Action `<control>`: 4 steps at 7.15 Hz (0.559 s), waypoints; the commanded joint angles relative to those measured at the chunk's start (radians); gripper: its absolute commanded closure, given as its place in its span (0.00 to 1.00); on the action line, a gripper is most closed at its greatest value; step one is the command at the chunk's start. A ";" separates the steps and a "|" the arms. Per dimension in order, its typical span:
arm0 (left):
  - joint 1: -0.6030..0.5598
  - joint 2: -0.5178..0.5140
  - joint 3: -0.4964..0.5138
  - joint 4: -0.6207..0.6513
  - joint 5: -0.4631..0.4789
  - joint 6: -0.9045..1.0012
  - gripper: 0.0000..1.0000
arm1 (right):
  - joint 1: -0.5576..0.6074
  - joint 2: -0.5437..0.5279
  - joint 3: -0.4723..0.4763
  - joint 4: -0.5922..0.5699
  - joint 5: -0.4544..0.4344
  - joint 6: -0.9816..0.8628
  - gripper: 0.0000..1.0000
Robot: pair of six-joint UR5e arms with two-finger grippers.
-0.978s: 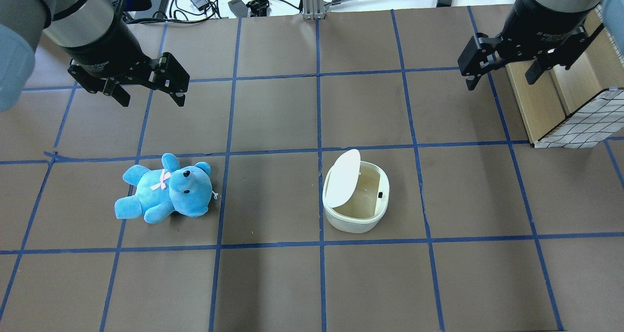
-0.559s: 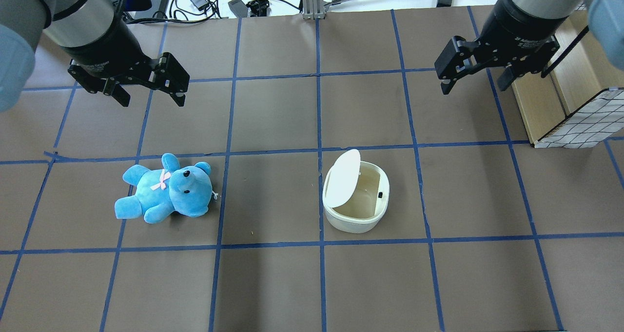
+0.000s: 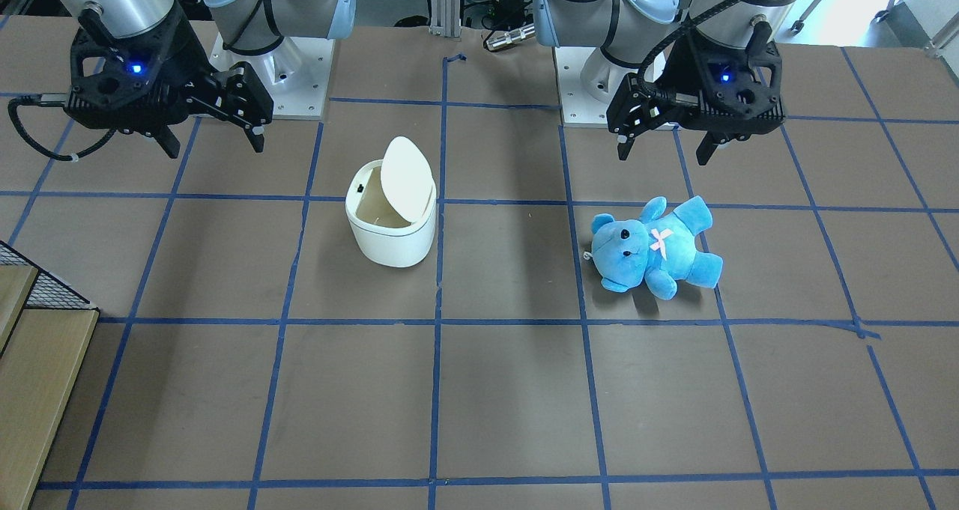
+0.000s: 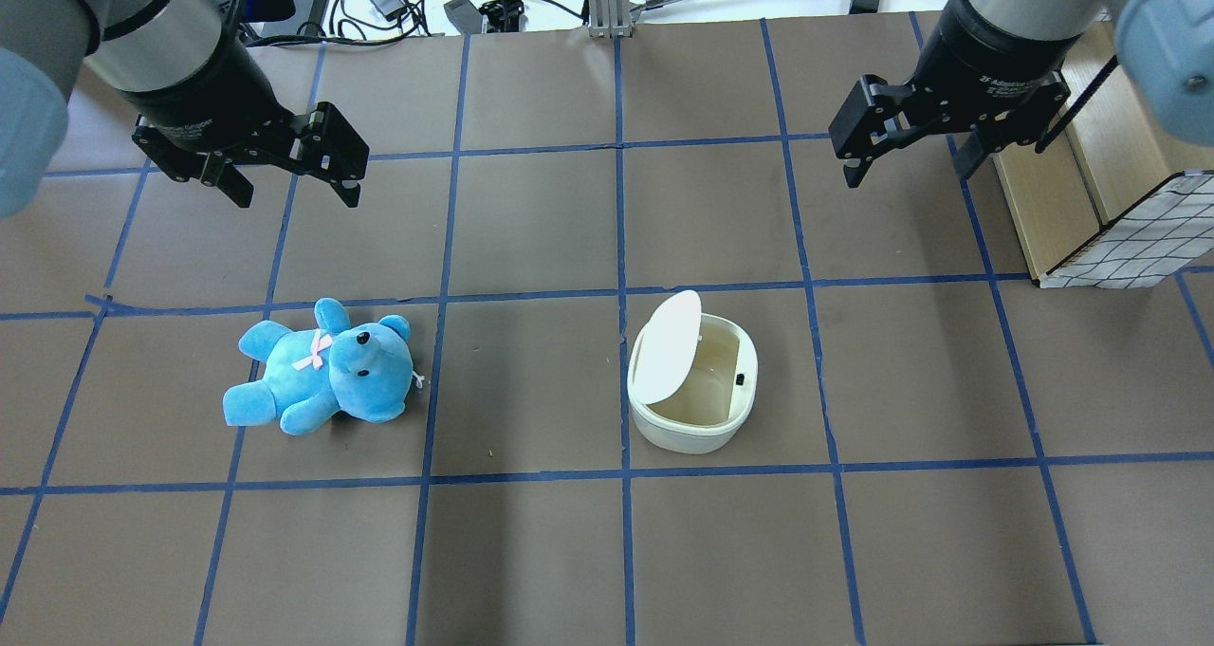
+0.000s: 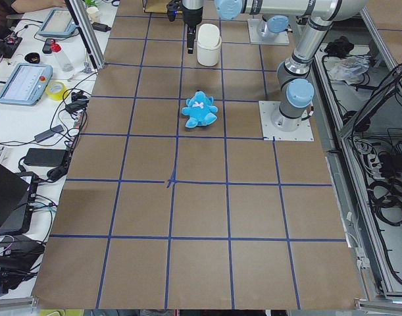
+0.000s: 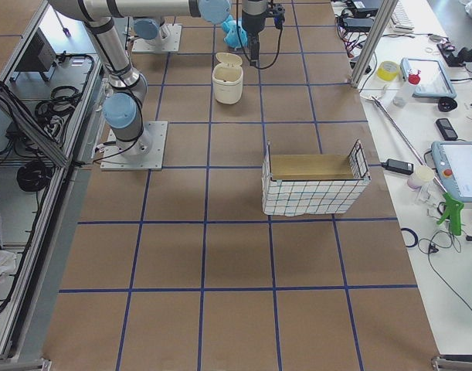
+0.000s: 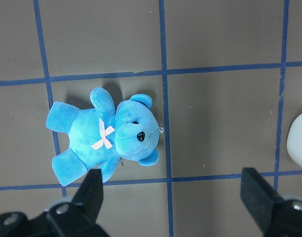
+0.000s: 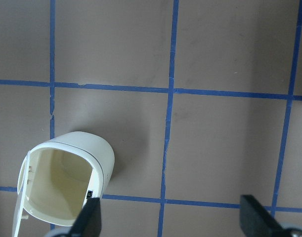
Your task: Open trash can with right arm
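Note:
The white trash can (image 4: 697, 416) stands near the table's middle with its flip lid (image 4: 667, 347) tilted up and its beige inside showing. It also shows in the front view (image 3: 391, 234) and the right wrist view (image 8: 71, 168). My right gripper (image 4: 906, 164) is open and empty. It hovers high, beyond the can and to its right, and touches nothing. In the front view the right gripper (image 3: 215, 141) is left of the can. My left gripper (image 4: 296, 191) is open and empty above the table, beyond the blue teddy bear (image 4: 322, 369).
A wooden box with a wire-grid basket (image 4: 1110, 191) stands at the table's right edge, close to my right arm. Cables and small items lie past the far edge (image 4: 398, 1). The teddy (image 7: 106, 136) lies below my left wrist camera.
My right gripper has moved left, away from the wooden box and nearer the can's column. The left arm, the teddy and the can have not moved.

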 commanded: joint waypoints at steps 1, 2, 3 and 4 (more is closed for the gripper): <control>0.000 0.000 0.000 0.000 -0.001 0.000 0.00 | -0.001 0.001 0.000 0.000 -0.018 0.003 0.00; 0.000 0.000 0.000 0.000 0.000 0.000 0.00 | 0.001 0.001 0.000 -0.001 -0.035 0.003 0.00; 0.000 0.000 0.000 0.000 0.000 0.000 0.00 | 0.001 0.001 -0.001 -0.001 -0.035 0.003 0.00; 0.000 0.000 0.000 0.000 0.000 0.000 0.00 | 0.001 0.001 -0.001 -0.001 -0.035 0.003 0.00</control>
